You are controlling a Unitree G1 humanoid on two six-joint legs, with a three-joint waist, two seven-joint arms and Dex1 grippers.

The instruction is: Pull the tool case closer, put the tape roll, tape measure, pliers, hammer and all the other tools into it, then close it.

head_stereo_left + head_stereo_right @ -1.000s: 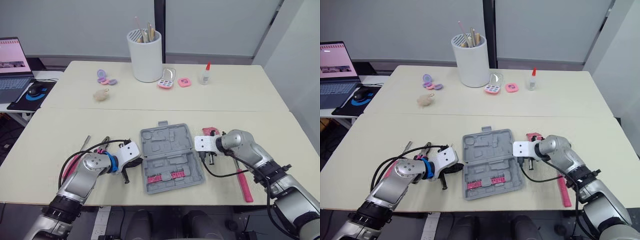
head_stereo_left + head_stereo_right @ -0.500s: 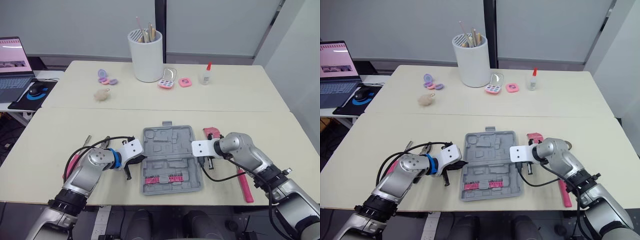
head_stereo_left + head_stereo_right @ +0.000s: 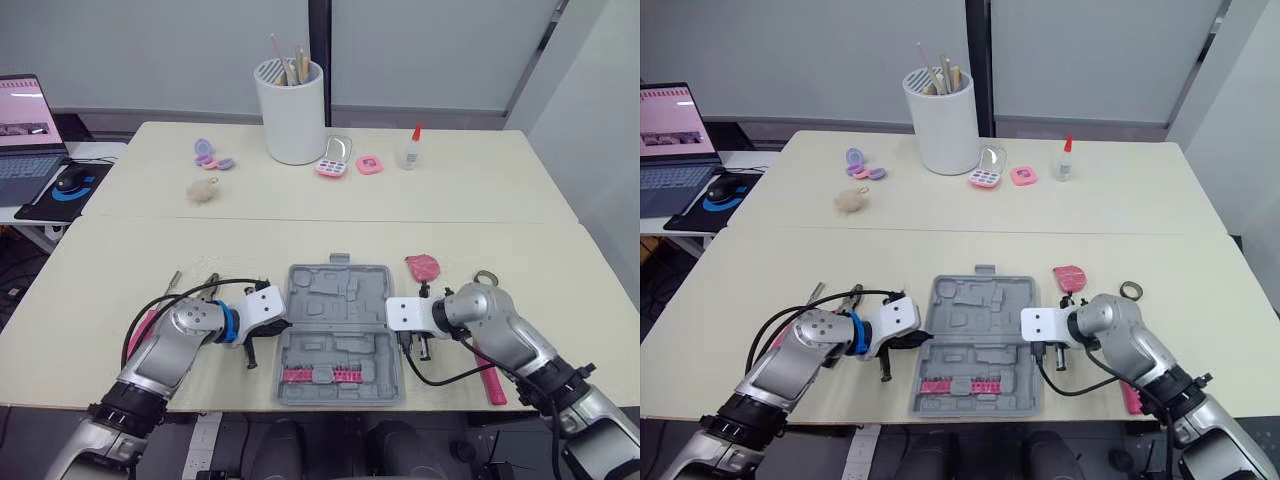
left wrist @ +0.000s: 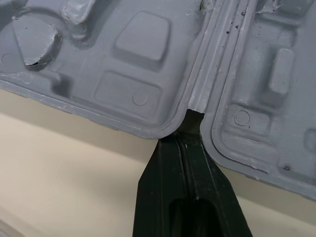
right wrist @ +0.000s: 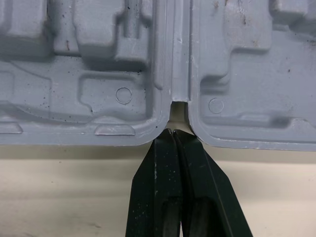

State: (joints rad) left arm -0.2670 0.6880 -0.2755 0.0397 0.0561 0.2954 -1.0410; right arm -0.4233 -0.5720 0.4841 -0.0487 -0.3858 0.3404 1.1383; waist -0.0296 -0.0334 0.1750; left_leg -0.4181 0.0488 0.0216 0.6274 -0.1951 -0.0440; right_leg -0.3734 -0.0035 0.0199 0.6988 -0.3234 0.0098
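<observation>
**Open grey case lies flat between two closed claws**

The grey moulded-plastic tool case (image 3: pixel 340 325) lies open and flat on the cream worktop (image 3: pixel 100 260), close to its front edge and straight ahead of the robot. Its two halves sit side by side, one far and one near, joined by a hinge line that runs left to right across the middle. Both halves show shaped recesses of different outlines. A small carry handle (image 3: pixel 339 260) sticks out from the far edge, and a row of pink bits (image 3: pixel 320 374) sits in the near half.

The left claw (image 4: pixel 191 121) has its two black fingers pressed together. Its tip rests in the hinge notch on the case's left side. The right claw (image 5: pixel 173 133) is likewise pinched to a point, and its tip sits at the hinge notch on the right side. Neither claw is holding anything.

A pink lump-shaped tool (image 3: pixel 422 266) and a small ring-shaped tape roll (image 3: pixel 486 279) lie on the worktop to the right of the case. The pink-handled hammer (image 3: pixel 488 376) lies nearer the front edge, partly behind the right arm. Metal pliers (image 3: pixel 206 288) and a thin metal rod (image 3: pixel 173 281) lie to the left of the case, behind the left arm.
</observation>
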